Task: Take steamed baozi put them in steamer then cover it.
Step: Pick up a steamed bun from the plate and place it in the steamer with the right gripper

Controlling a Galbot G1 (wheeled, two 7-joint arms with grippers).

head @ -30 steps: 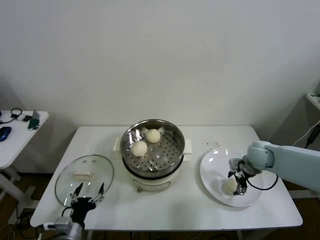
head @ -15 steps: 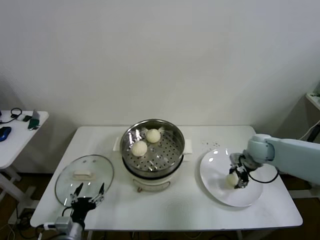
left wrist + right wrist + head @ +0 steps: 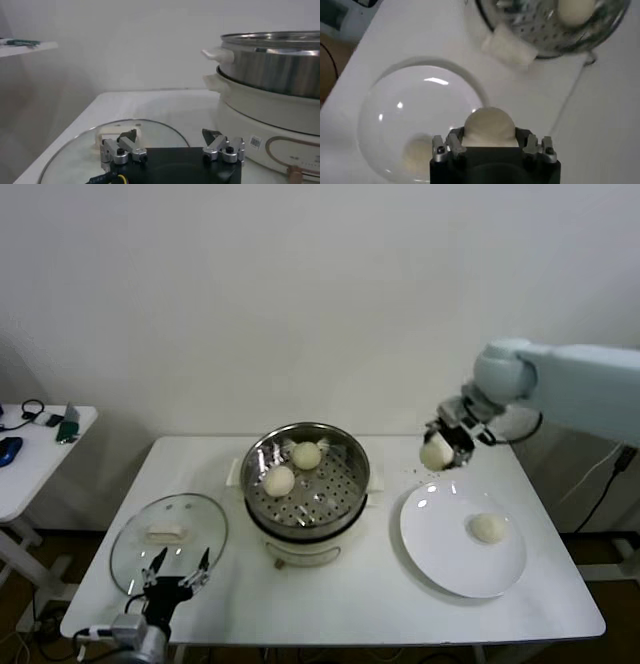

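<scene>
High head view; close wrist views

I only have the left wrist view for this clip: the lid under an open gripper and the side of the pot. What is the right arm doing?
Observer: The right gripper is raised above the table between the plate and the steamer, shut on a baozi.
Operator: How many buns are in the basket? I only see its wall.
Observer: Two baozi, one nearer the robot and one behind it.
Operator: Any left on the plate?
Observer: One baozi lies on it.
Operator: And the cover?
Observer: The glass cover lies flat on the table, left of the steamer, with the left gripper open at its near edge.
</scene>
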